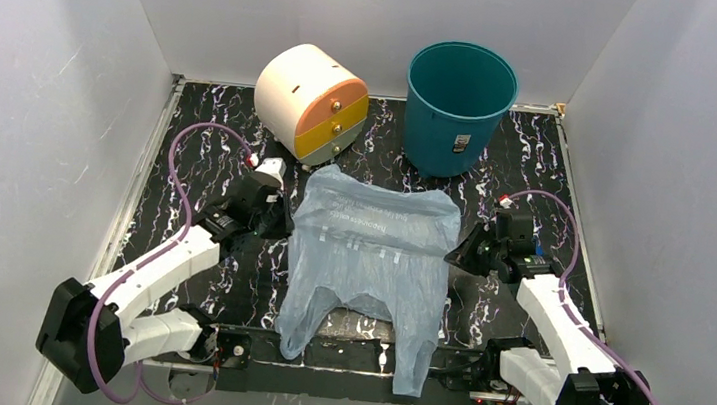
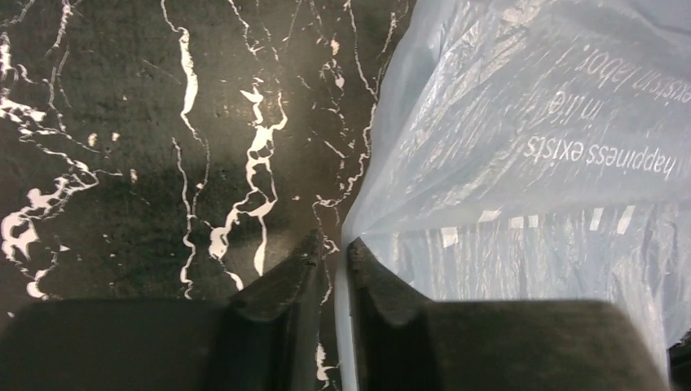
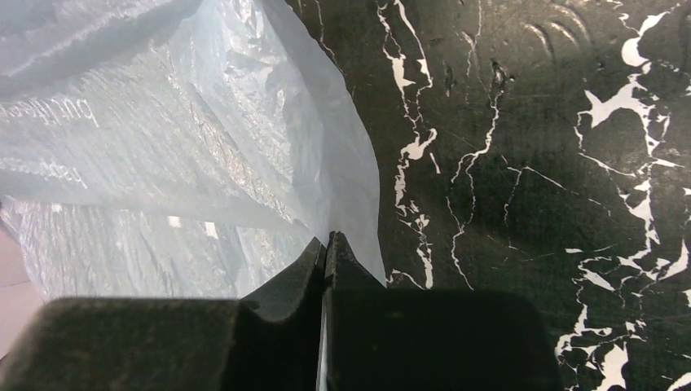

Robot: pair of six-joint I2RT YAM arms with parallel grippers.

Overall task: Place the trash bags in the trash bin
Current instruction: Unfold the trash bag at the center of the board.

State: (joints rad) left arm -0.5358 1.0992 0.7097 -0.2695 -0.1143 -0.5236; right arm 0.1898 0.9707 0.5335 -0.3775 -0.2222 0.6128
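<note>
The trash bag (image 1: 370, 249), pale blue and translucent with white lettering, lies spread on the black marbled table between my two grippers, its handles hanging over the near edge. The teal trash bin (image 1: 458, 107) stands upright and open at the back right. My left gripper (image 1: 279, 220) is at the bag's left edge. In the left wrist view (image 2: 334, 244) its jaws stand a narrow gap apart, with the bag's edge (image 2: 530, 163) running through the gap. My right gripper (image 1: 457, 254) is at the bag's right edge. In the right wrist view (image 3: 326, 240) it is shut on the bag's edge (image 3: 163, 163).
A cream and orange drum-shaped box (image 1: 310, 102) lies at the back, left of the bin. White walls close the table on the left, back and right. Black marbled table (image 1: 538, 181) shows around the bag.
</note>
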